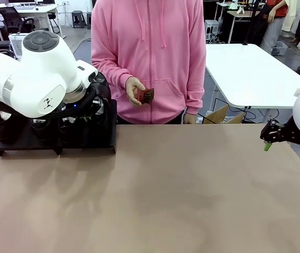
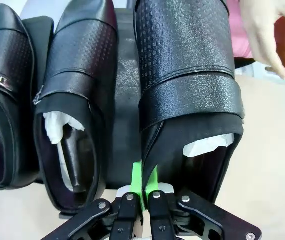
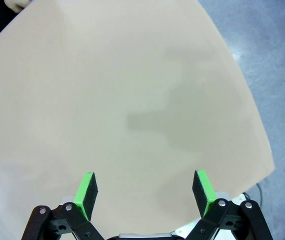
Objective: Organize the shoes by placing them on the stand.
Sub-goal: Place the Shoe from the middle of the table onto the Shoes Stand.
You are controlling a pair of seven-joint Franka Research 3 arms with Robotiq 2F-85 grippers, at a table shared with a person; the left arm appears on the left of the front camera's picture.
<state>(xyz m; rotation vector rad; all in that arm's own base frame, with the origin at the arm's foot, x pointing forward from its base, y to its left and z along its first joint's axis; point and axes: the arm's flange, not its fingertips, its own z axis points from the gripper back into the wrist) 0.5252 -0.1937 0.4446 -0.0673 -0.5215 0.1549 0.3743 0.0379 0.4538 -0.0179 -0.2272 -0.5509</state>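
Shoes sit lined up on the stand at the tabletop's far left, the left end effector pinching the rightmost shoe's heel edge, the right end effector hanging wide open, holding nothing.

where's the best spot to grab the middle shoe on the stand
Probably the heel-end rim of the middle shoe, coming from above at its open end. Its mouth faces up with white paper stuffing only partly filling it, so one finger could slip inside the thin collar and one outside. The glossy upper looks too wide and slippery.
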